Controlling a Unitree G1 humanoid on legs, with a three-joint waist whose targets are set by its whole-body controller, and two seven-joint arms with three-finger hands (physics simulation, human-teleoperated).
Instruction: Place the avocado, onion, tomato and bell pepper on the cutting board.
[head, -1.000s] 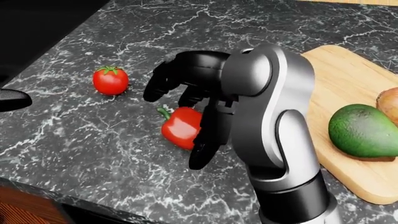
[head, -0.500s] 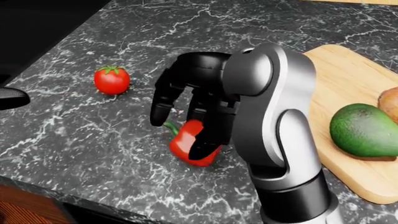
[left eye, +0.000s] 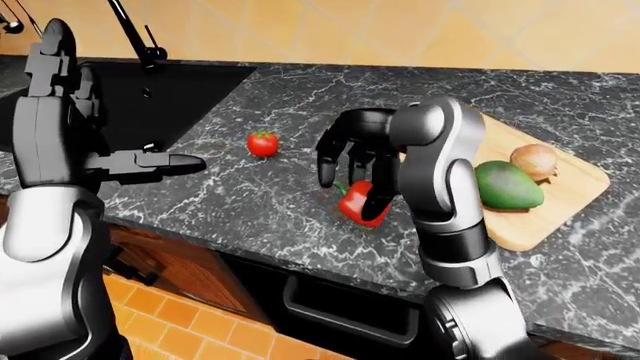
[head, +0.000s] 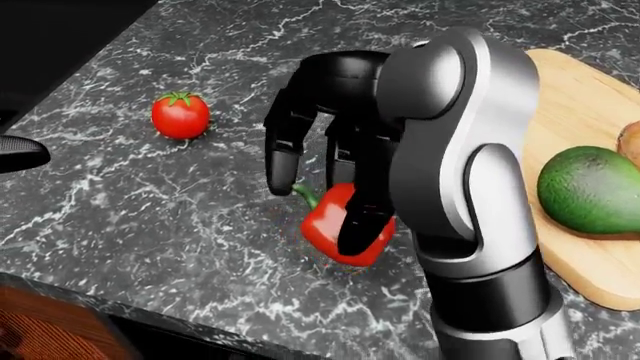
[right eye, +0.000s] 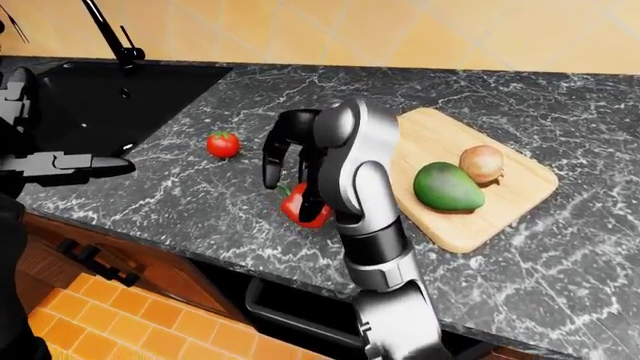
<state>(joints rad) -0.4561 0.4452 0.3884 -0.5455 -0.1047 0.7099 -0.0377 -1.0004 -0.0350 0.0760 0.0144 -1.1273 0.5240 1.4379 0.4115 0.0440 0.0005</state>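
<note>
My right hand (head: 318, 210) hangs over the red bell pepper (head: 325, 226), fingers closed round it, and the pepper is a little above the dark marble counter (head: 150, 225). Up and to the left, the tomato (head: 180, 115) rests alone on the counter. At the right, the avocado (head: 590, 191) and the onion (left eye: 533, 159) lie on the wooden cutting board (right eye: 430, 135). My left hand (left eye: 150, 161) is held flat and open over the counter's left end, holding nothing. My forearm hides part of the pepper.
A black sink (left eye: 150, 97) with a faucet (left eye: 135, 37) fills the upper left. The counter edge (left eye: 250, 247) runs below the pepper, with a dark drawer handle (left eye: 340, 319) and orange floor tiles beneath. An orange tiled wall stands behind.
My right hand lowered its fingers onto the bell pepper and closed on it. Hand and pepper have shifted right toward the board, the pepper slightly raised. The tomato has stayed in place.
</note>
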